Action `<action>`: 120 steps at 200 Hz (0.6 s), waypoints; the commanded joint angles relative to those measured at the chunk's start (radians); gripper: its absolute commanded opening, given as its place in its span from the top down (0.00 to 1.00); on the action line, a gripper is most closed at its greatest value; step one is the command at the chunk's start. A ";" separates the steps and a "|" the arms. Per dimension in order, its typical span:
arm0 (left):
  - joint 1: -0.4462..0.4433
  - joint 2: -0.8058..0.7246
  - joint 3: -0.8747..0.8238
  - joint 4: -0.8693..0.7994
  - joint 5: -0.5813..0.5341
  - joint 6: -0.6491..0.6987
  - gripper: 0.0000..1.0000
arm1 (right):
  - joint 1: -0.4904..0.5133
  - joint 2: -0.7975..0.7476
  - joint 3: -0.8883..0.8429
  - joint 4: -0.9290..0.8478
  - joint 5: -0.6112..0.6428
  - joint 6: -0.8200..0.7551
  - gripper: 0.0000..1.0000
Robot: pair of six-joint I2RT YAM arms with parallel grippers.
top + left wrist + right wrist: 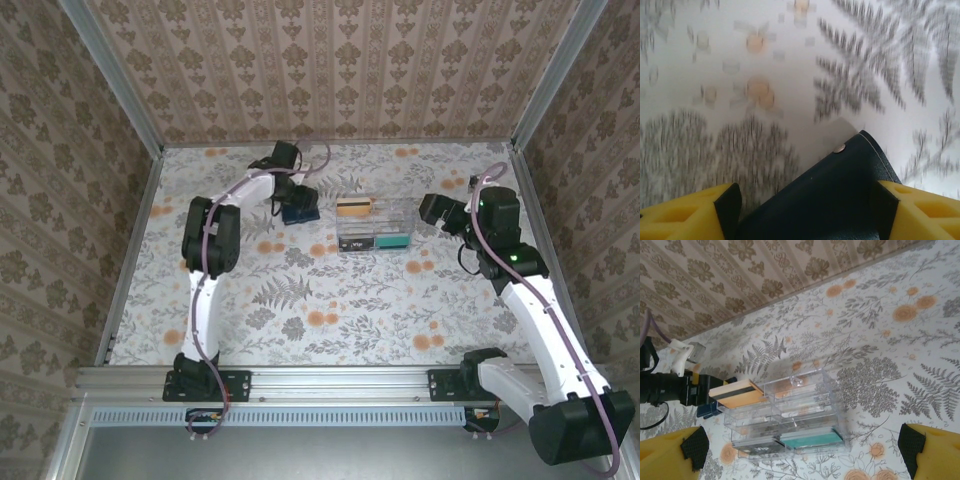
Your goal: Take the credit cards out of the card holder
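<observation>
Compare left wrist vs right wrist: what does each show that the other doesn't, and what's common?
Left wrist: a close-up of the dark wallet spanning the left gripper from pad to pad, with its metal snap visible.

Right wrist: the clear box with a tan striped card at its upper left and a teal card lower down, the wallpapered wall, and the open right gripper.

Both: the floral tablecloth, and the left gripper, seen side-on from the right wrist with a bit of dark blue under it, probably the wallet.

Teal card [812, 438] in clear box [805, 390]
</observation>
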 commanded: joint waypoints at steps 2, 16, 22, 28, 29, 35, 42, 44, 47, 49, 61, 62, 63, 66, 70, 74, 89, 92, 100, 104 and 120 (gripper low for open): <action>-0.003 -0.091 -0.157 -0.021 -0.046 -0.036 0.29 | 0.012 0.016 -0.019 0.033 -0.042 0.015 0.00; -0.005 -0.148 -0.265 0.006 -0.047 -0.066 0.29 | 0.016 0.030 -0.018 0.043 -0.056 0.014 0.00; -0.006 -0.173 -0.304 0.014 -0.051 -0.080 0.30 | 0.018 0.037 -0.016 0.047 -0.063 0.013 0.00; -0.008 -0.199 -0.341 0.020 -0.054 -0.096 0.30 | 0.020 0.045 -0.015 0.051 -0.069 0.015 0.00; -0.008 -0.203 -0.348 0.021 -0.054 -0.099 0.30 | 0.021 0.047 -0.015 0.051 -0.070 0.015 0.00; -0.010 -0.228 -0.386 0.027 -0.054 -0.115 0.30 | 0.021 0.053 -0.014 0.055 -0.076 0.013 0.00; -0.014 -0.257 -0.428 0.033 -0.057 -0.134 0.30 | 0.024 0.063 -0.009 0.060 -0.084 0.013 0.00; -0.015 -0.268 -0.440 0.034 -0.060 -0.139 0.30 | 0.025 0.064 -0.010 0.061 -0.085 0.013 0.00; -0.018 -0.280 -0.458 0.037 -0.066 -0.148 0.30 | 0.026 0.068 -0.007 0.063 -0.088 0.013 0.00; -0.020 -0.290 -0.469 0.039 -0.069 -0.155 0.30 | 0.027 0.071 -0.006 0.063 -0.089 0.013 0.00; -0.026 -0.340 -0.540 0.050 -0.084 -0.199 0.30 | 0.036 0.089 0.002 0.066 -0.097 0.013 0.00; -0.026 -0.345 -0.547 0.051 -0.082 -0.201 0.30 | 0.036 0.090 0.001 0.066 -0.097 0.013 0.00; -0.027 -0.349 -0.553 0.052 -0.082 -0.207 0.30 | 0.037 0.091 0.002 0.067 -0.098 0.013 0.00; -0.027 -0.359 -0.572 0.056 -0.081 -0.222 0.30 | 0.041 0.096 0.005 0.067 -0.099 0.014 0.00; -0.027 -0.378 -0.593 0.060 -0.077 -0.238 0.30 | 0.044 0.101 0.008 0.068 -0.100 0.014 0.00; -0.029 -0.395 -0.619 0.066 -0.076 -0.259 0.31 | 0.049 0.106 0.010 0.070 -0.101 0.014 0.00; -0.038 -0.454 -0.708 0.093 -0.056 -0.348 0.30 | 0.069 0.126 0.017 0.076 -0.101 0.013 0.00; -0.041 -0.465 -0.725 0.098 -0.053 -0.370 0.30 | 0.074 0.129 0.018 0.078 -0.099 0.014 0.00; -0.043 -0.489 -0.766 0.112 -0.039 -0.427 0.30 | 0.087 0.139 0.020 0.082 -0.096 0.012 0.00; -0.059 -0.500 -0.785 0.122 -0.027 -0.450 0.30 | 0.093 0.143 0.022 0.083 -0.091 0.012 0.00; -0.109 -0.541 -0.851 0.155 -0.021 -0.553 0.30 | 0.120 0.158 0.030 0.081 -0.078 0.010 0.00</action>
